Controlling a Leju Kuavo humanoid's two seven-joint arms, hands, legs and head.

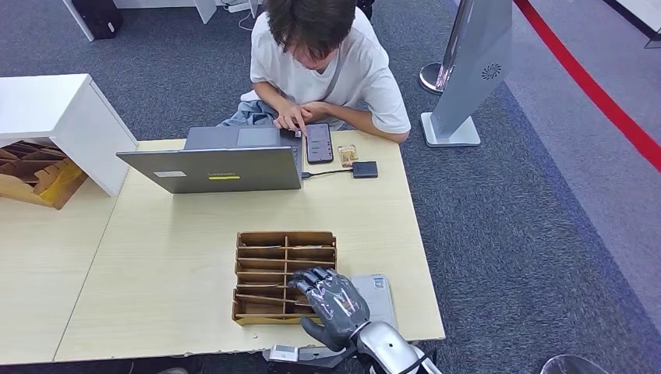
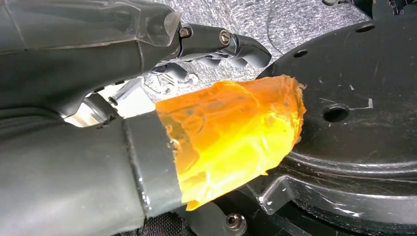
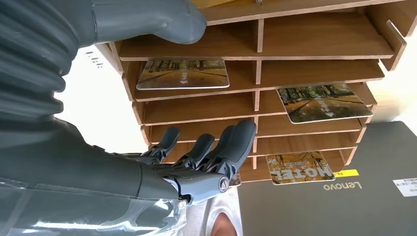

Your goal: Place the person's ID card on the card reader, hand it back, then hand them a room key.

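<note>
Right hand (image 1: 331, 305) over the near right corner of the rack (image 1: 285, 238), toward five o'clock on the table (image 1: 156, 257). Palm down, fingers (image 3: 231, 142) stretched out side by side, thumb (image 3: 162, 22) lifted well apart, nothing held.

Key cards (image 3: 183, 73) flat in the rack's slots: one close by the thumb, another (image 3: 322, 102) in the neighbouring column, a third (image 3: 300, 167) marked MOTEL in the row nearest the laptop (image 1: 226, 167). None touched by the hand.

Grey flat reader (image 1: 378, 290) just beside the rack at its three o'clock, partly hidden by the wrist.

Laptop at twelve o'clock of the rack, open, lid's back turned this way. Black box (image 1: 365, 169) at the laptop's three o'clock, joined to it by a cable.

Person (image 1: 319, 62) seated at the table's twelve o'clock edge, head bent, a hand (image 1: 292, 118) touching the phone (image 1: 319, 142) that lies flat beside the laptop. Small card (image 1: 348, 154) just at the phone's three o'clock, possibly the ID card, too small to read.

Left hand (image 2: 98, 64) hanging low beside the body, thumb wrapped in orange tape (image 2: 231, 132). Dark fingers (image 2: 231, 46) stretched out, open, with nothing seen in them.

White cabinet (image 1: 54, 117) at the table's ten o'clock, cardboard (image 1: 35, 175) beneath it. Grey stand (image 1: 475, 70) on the carpet at one o'clock.
</note>
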